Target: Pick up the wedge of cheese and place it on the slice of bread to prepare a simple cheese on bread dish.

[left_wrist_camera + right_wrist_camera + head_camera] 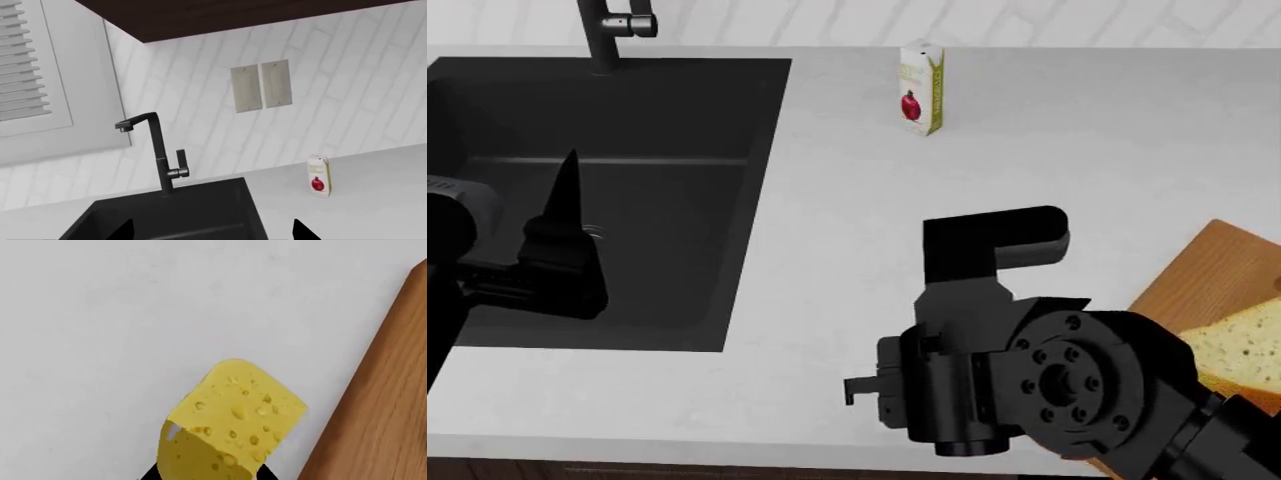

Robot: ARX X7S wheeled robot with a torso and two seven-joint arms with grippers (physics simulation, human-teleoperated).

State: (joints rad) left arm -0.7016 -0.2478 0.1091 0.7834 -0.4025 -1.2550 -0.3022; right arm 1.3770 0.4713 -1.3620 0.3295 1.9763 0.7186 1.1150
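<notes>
Held the wedge of cheese [233,420] in the right claw [207,474], the two dark tips pressed against its lower flanks and most of the yellow bulk jutting out beyond them. Could not tell from the wrist view whether the wedge was clear of the white tabletop [100,315] or touching it. Risked a slip or a twist, in all likelihood, because the grip sat so near one end and the load hung forward. Lay close beside the wooden cutting board [373,415], whose raised edge could have caught a wedge carried across too low. Showed the slice of bread [1244,348] on that board at the far right of the head view, partly cut off by the frame and masked by the bulky right wrist, which made a misjudged, off-centre drop a fair worry. Kept the left claw [212,231] spread wide and empty over the black sink [627,120], near the faucet [157,150]. Stood well apart from all this: a small carton [921,90].
</notes>
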